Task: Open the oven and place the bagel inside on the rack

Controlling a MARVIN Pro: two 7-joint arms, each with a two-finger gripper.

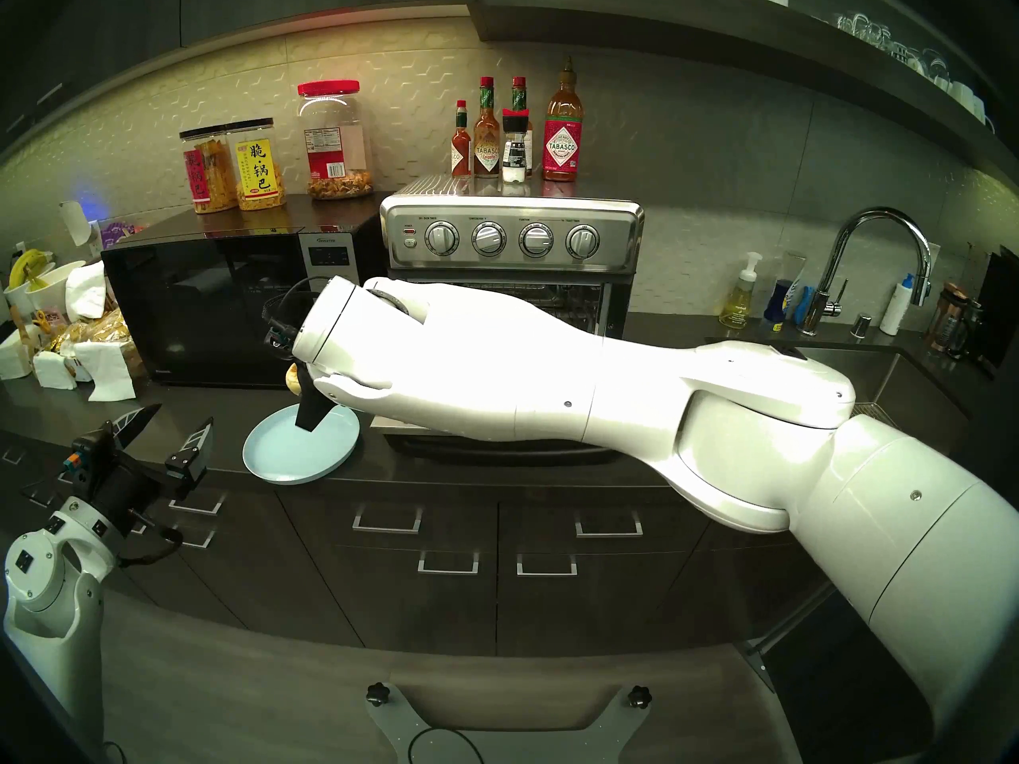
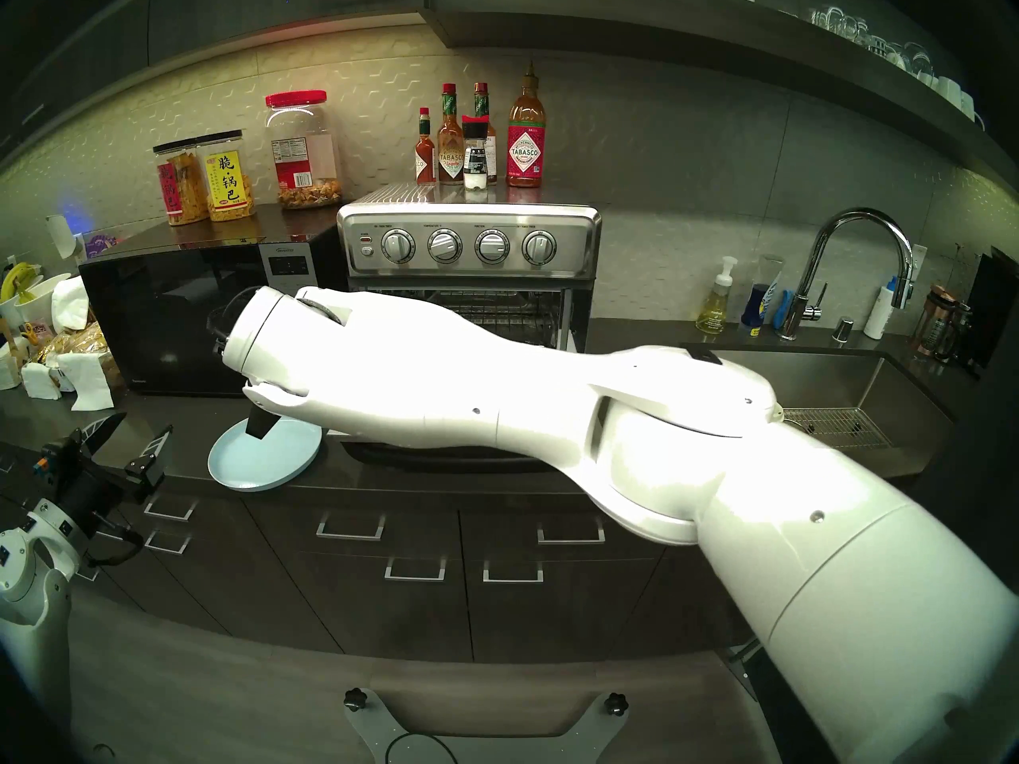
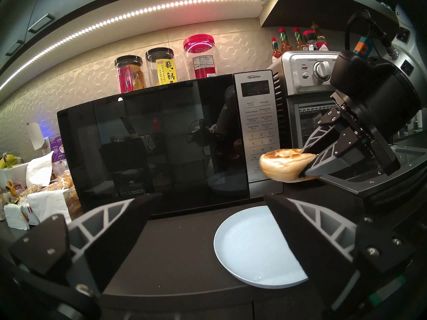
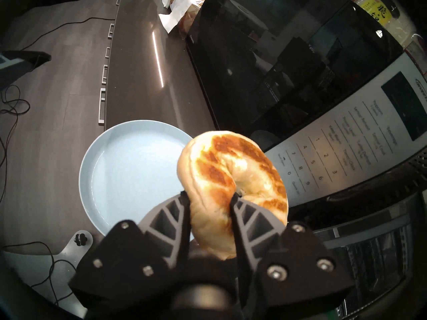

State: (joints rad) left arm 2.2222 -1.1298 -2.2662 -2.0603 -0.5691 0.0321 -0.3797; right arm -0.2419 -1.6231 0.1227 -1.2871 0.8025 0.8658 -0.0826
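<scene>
Bagel point(image 4: 233, 188) — round, golden-tan, dark grill marks, soft crust — pinched at its ring by my right gripper point(image 4: 209, 203), one finger through the hole.

I hold it clear above the smooth pale blue plate point(image 4: 129, 174), at the plate's 3 o'clock in the right wrist view. Oven point(image 1: 513, 239): boxy brushed steel, door down, wire rack point(image 2: 496, 311) showing. Left gripper point(image 1: 165, 426) — jaws spread, holding nothing, at the plate's 9 o'clock.

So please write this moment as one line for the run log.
oven door: open | bagel: held in right pincer, above plate | left pincer: open, idle | rack: empty where visible
</scene>
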